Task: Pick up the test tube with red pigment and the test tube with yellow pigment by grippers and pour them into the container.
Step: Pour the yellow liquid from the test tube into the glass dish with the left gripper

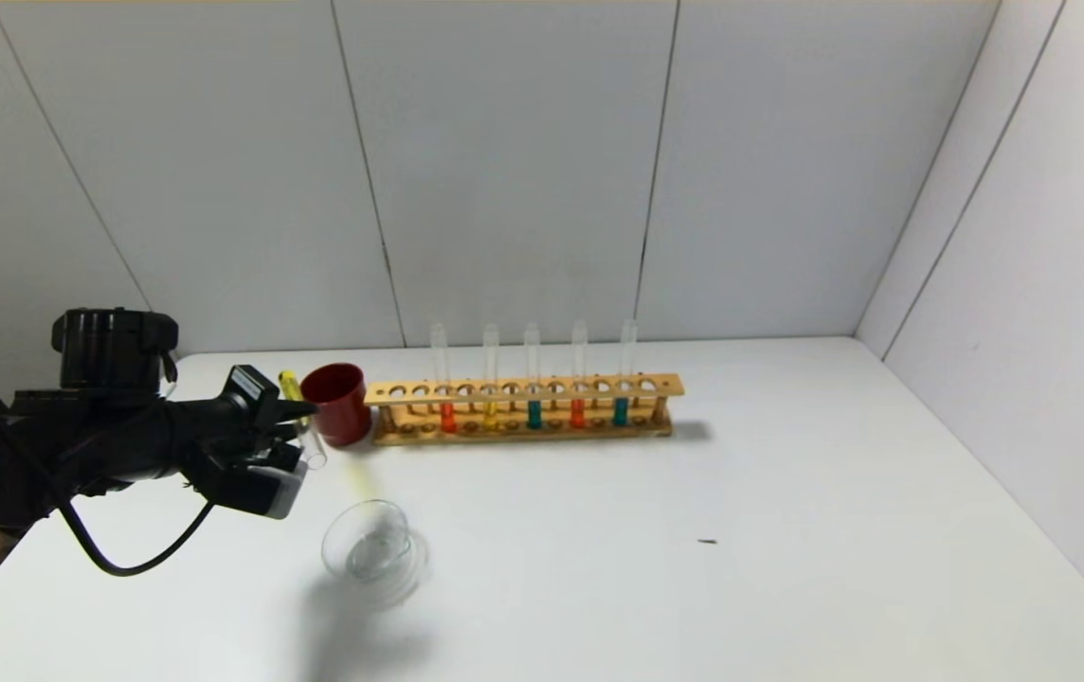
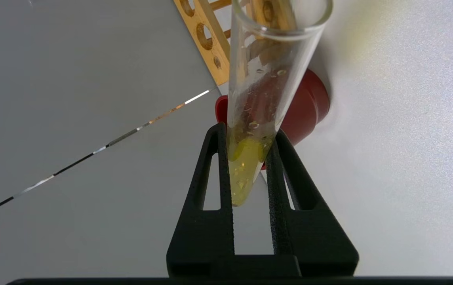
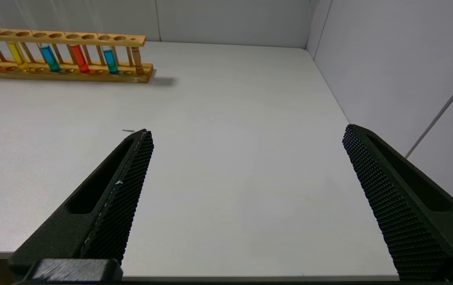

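My left gripper (image 1: 300, 413) is shut on the test tube with yellow pigment (image 1: 299, 417), held tilted beside the red cup, with its open mouth higher, towards the container (image 1: 373, 549), a clear glass dish on the table in front. In the left wrist view the jaws (image 2: 248, 132) pinch the tube (image 2: 266, 79) near its rounded end, where yellow liquid sits. Two test tubes with red pigment (image 1: 447, 417) (image 1: 577, 412) stand in the wooden rack (image 1: 523, 388). My right gripper (image 3: 246, 132) is open and empty above the table's right side.
A dark red cup (image 1: 338, 403) stands at the rack's left end, close to the held tube. The rack also holds a paler yellow tube (image 1: 490, 412) and two teal tubes (image 1: 533, 414). A faint yellow streak (image 1: 359, 483) lies between tube mouth and dish.
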### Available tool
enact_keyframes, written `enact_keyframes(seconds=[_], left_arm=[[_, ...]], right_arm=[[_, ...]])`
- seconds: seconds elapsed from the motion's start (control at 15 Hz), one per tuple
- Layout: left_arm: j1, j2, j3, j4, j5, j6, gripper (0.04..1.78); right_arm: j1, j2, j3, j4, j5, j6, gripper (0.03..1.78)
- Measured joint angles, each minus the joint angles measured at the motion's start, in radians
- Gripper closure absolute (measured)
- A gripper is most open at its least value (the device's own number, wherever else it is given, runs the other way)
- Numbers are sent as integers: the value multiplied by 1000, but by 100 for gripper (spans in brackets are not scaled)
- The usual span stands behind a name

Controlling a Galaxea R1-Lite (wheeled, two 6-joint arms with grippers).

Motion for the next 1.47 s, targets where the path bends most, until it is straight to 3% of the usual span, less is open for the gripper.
enact_keyframes(seconds=[0.67, 1.47], left_arm=[[-3, -15, 4, -2, 0, 133, 152], [-36, -11, 5, -3, 40, 180, 152]], right_arm=[[0, 0, 0, 0, 0, 0, 6], [0, 0, 0, 0, 0, 0, 6]])
